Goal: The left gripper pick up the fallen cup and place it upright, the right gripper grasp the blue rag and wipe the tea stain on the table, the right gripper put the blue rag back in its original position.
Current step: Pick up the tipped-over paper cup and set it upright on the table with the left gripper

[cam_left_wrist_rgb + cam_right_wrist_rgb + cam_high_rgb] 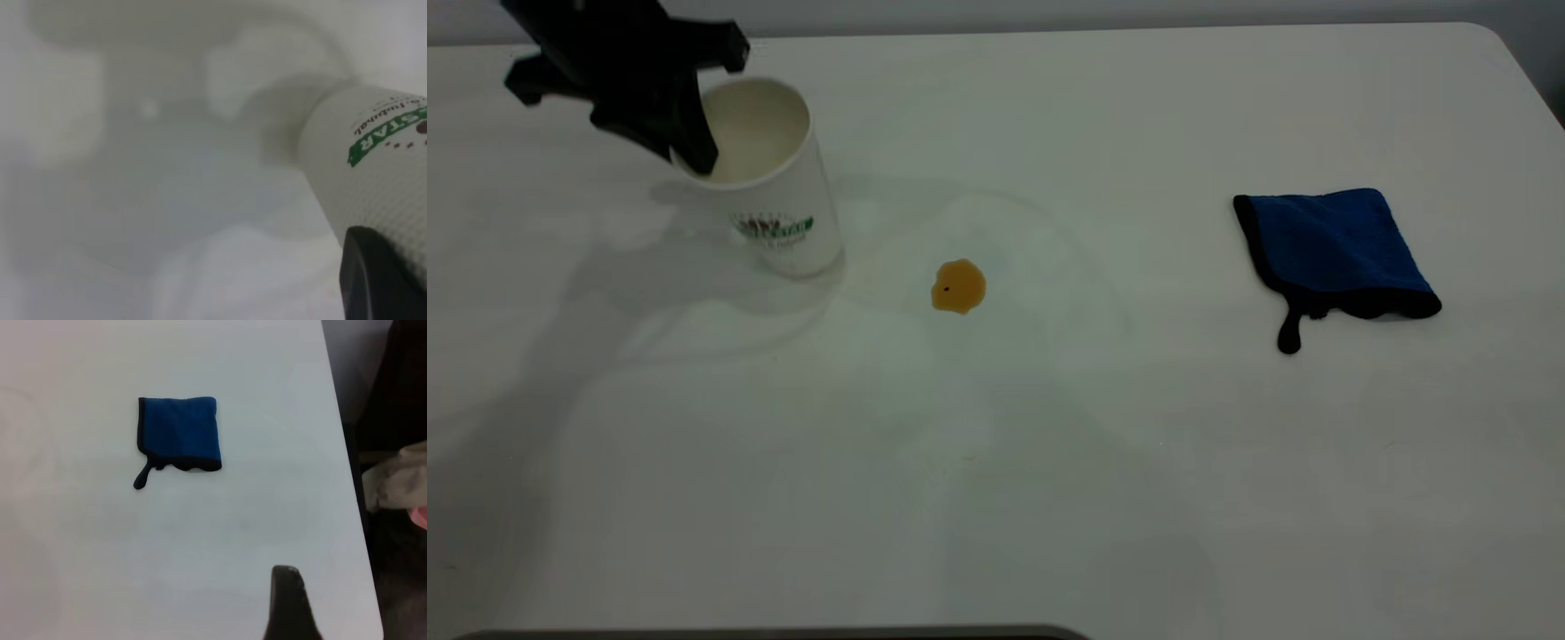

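My left gripper (680, 151) is shut on the rim of the white cup (778, 191) at the table's far left, with one finger inside the mouth. The cup leans slightly, its base on the table (996, 462) and its green logo facing the camera. In the left wrist view the cup (373, 173) fills the right side beside a dark finger (377, 280). The amber tea stain (959, 286) lies just right of the cup. The blue rag (1334, 249) lies flat at the right, also in the right wrist view (179, 432). My right gripper (287, 607) shows only as a dark tip, well away from the rag.
The table's right edge (347, 487) runs close to the right gripper, with dark floor and a pale object (400, 477) beyond it. A dark strip (783, 633) lies along the table's near edge.
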{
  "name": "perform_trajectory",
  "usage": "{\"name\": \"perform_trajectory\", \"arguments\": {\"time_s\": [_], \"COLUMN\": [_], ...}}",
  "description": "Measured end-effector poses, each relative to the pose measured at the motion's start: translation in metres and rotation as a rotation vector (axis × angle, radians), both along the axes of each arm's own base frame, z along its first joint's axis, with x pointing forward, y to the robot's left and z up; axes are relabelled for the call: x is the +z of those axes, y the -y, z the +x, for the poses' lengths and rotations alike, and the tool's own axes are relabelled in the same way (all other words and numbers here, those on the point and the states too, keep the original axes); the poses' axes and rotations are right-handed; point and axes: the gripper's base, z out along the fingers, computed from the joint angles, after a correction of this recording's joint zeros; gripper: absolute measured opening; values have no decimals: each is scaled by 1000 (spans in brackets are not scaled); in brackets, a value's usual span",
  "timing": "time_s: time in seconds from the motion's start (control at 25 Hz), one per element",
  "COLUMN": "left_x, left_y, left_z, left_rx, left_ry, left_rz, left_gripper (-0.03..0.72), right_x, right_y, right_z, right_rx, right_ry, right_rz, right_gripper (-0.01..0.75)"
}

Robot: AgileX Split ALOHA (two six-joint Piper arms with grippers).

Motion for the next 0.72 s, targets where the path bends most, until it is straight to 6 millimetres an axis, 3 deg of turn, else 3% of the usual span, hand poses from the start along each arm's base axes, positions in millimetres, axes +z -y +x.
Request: {"name": "perform_trajectory", "arguments": {"time_s": [0.32,0.44,0.6,0.72], "left_x": [-9,-9,-7,8], "left_y": [-1,-2,-1,-1], "left_z": [2,2,2,1], "left_rx": [16,16,15,9], "left_ry": [4,10,9,22], "left_rz": [-1,0,-2,-8], "left_gripper": [45,138,328,451], "right_x": [0,0,0,0], "right_y": [0,0,0,0], "right_z": [0,0,0,0], "right_rx": [0,0,0,0], "right_ry": [0,0,0,0], "right_rz": [0,0,0,0], "right_gripper": [530,530,530,530]}}
